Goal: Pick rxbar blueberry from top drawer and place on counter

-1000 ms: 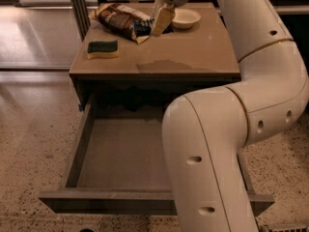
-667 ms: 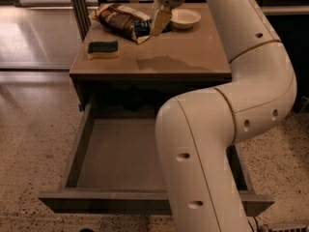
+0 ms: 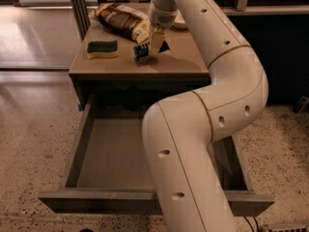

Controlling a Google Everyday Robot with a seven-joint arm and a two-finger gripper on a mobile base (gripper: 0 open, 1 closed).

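Navy rxbar blueberry point(image 3: 142, 51) spans hand point(image 3: 155, 43) sideways over counter point(image 3: 186, 59).

On the counter point(image 3: 116, 66) I see a green-and-yellow sponge point(image 3: 102, 48), a brown-and-cream snack bag point(image 3: 120, 21) behind it, and the rxbar blueberry point(image 3: 141, 51) mid-top at my gripper point(image 3: 157, 42), whether resting I cannot tell.

Top drawer point(image 3: 96, 203), standing open: the left part of its bare bottom is reachable from above, while the robot arm point(image 3: 193, 144) crosses and covers the right part. Desk point(image 3: 186, 64): the front right area is unoccupied. Obstacles are the sponge point(image 3: 102, 48) at the left, the snack bag point(image 3: 120, 21) at the rear left, and the gripper point(image 3: 157, 41) mid-desk at the rxbar blueberry point(image 3: 141, 51).
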